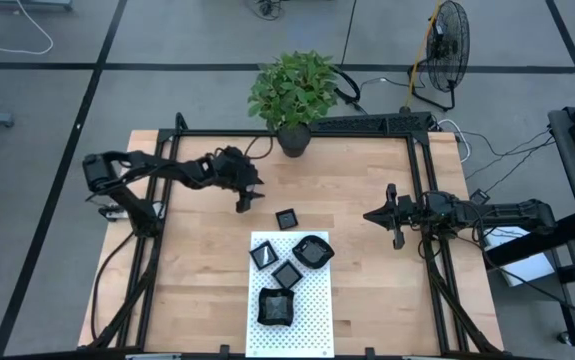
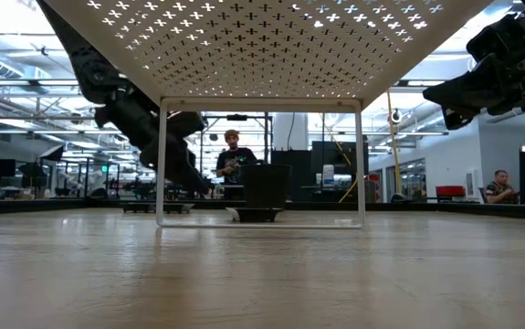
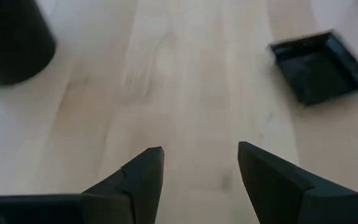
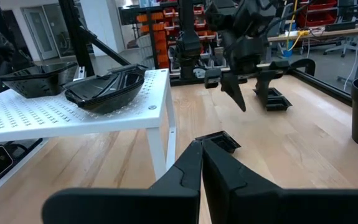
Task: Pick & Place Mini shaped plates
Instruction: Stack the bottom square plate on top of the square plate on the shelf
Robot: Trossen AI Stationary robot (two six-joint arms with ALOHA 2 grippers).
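1. black and wide apart, my left gripper (image 1: 247, 199) hangs over bare wood with nothing between its fingers (image 3: 142, 174), left of the loose square plate (image 1: 286, 218).
2. that plate sits on the table just beyond the white dotted mat (image 1: 312, 320), where four more mini plates (image 1: 293, 273) already rest (the mat is really a small raised stand, as the low view shows).
3. i'd judge the step in hand is moving left, away from the loose plate; to pick that plate up later, bring the fingers square to one raised rim, one finger inside and one outside, and descend straight so the glossy dish does not skid.
4. once it is lifted, clear the stand's edge before setting it on a free patch.
5. my right gripper (image 1: 395, 216) waits at the right side, pinched fully closed and empty.
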